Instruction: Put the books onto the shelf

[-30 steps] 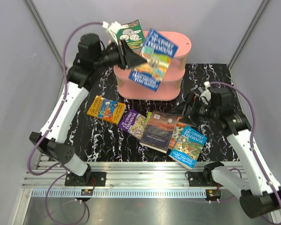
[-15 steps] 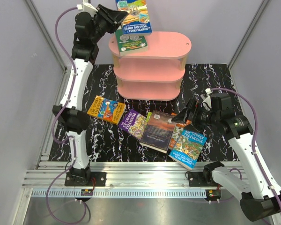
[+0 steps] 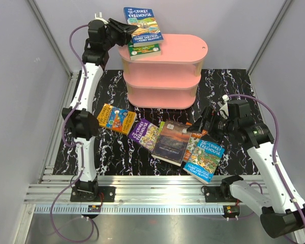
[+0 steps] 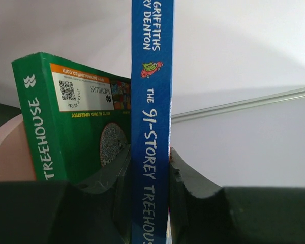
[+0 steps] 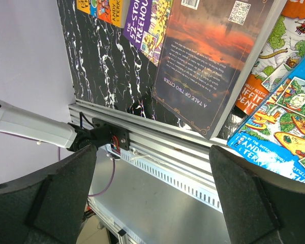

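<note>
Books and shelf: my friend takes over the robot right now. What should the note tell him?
Left gripper: shut on the blue book, holding it over the top board of the shelf.
Right gripper: open, empty, low over the books on the mat.
Done: the green book lies on the top board.
Left to do: set the blue book down, then shelve six from the mat: yellow book, purple book, dark book, lime-green book under it, orange book, light-blue book.

Left arm (image 3: 86, 81): reared up tall, reaching toward back. Left claw (image 3: 127, 34): pinched on blue book (image 3: 142, 23). Right arm (image 3: 267, 152): bent low. Right claw (image 3: 205, 122): spread wide, angled down.
</note>
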